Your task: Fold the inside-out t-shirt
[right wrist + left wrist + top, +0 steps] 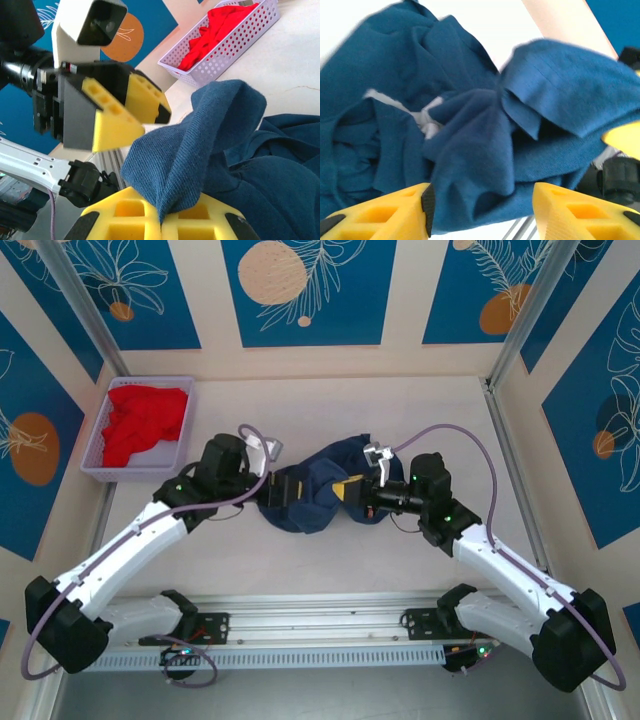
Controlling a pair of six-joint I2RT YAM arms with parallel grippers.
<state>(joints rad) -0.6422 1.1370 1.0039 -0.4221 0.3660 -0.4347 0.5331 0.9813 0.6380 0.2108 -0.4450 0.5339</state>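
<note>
Landmark: you have a navy blue cotton t-shirt (pixel 318 472) bunched into a rumpled heap; every place below is given from it.
Rail: on your side of the t-shirt, a silver slotted metal rail (pixel 320 625) runs along the near edge, with both arm bases bolted to it.
Surface: a pale beige matte tabletop (pixel 400 410) lies under and all around the t-shirt.
Basket: beyond the t-shirt and to its left, well apart from it, sits a lilac perforated plastic basket (pixel 97 435) holding a crumpled red garment (pixel 145 420).
Room: behind the t-shirt and to both sides, cream walls carry blue panels (pixel 300 280) printed with white leaves and orange discs. Silver metal posts (pixel 85 310) stand at the far corners.
Left claw: your left claw (pixel 285 485) sits at the left edge of the t-shirt. Its yellow fingers are spread wide and released. The wrist camera shows folds of cloth bulging in the gap, clamped by neither finger.
Right claw: your right claw (pixel 350 488) sits over the middle of the t-shirt, facing the left one across the heap. It is clenched on a raised fold of the navy fabric, which stands up from between the meeting yellow fingers.
Pale patch: a whitish patch (pixel 427 117) shows deep among the folds; you cannot tell what it is.
</note>
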